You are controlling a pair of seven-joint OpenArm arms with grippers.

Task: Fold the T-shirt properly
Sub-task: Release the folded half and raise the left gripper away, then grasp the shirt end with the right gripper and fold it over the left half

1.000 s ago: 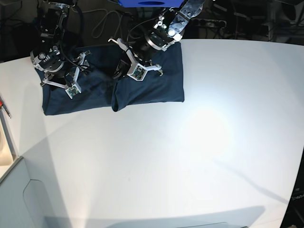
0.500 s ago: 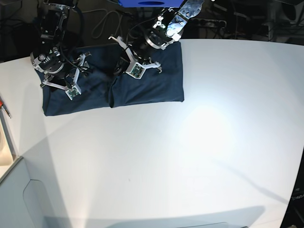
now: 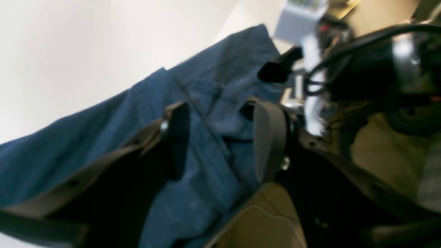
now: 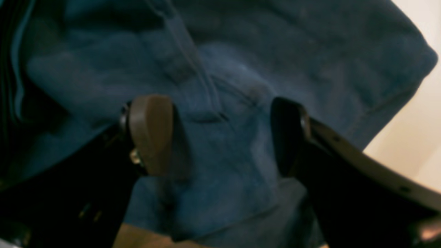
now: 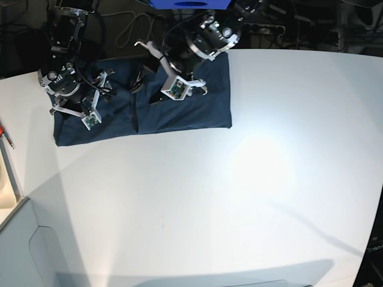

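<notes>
**At the table's far left corner: shirt folded to a band, more folds to go**

At the far left corner of the white table [image 5: 251, 179] lies the T-shirt [image 5: 203, 107], a dark navy piece already folded into a wide flat rectangle with fairly straight edges. A crease or overlap runs across it near the middle, so the right half seems to lie as a separate layer beside the left half. As a judgement, the long folds are done and the final fold, bringing one half over the other, is still left, along with some smoothing.

The left gripper [image 5: 157, 70] hangs over the shirt's middle, close to the far edge. In its wrist view the jaws stand spread with cloth visible between them but nothing pinched. The right gripper [image 5: 91, 100] sits over the shirt's left part; its wrist view shows the jaws wide apart above wrinkled fabric and a seam, again holding nothing.

Beyond the shirt, past the table's far edge, there are dark cables [image 5: 134, 27] and a blue box [image 5: 188, 3]. A slim red-tipped tool [image 5: 6, 136] lies well to the left of the shirt. Nothing rests on the cloth besides the arms themselves, and the table in front of the shirt gives open room for folding.
</notes>
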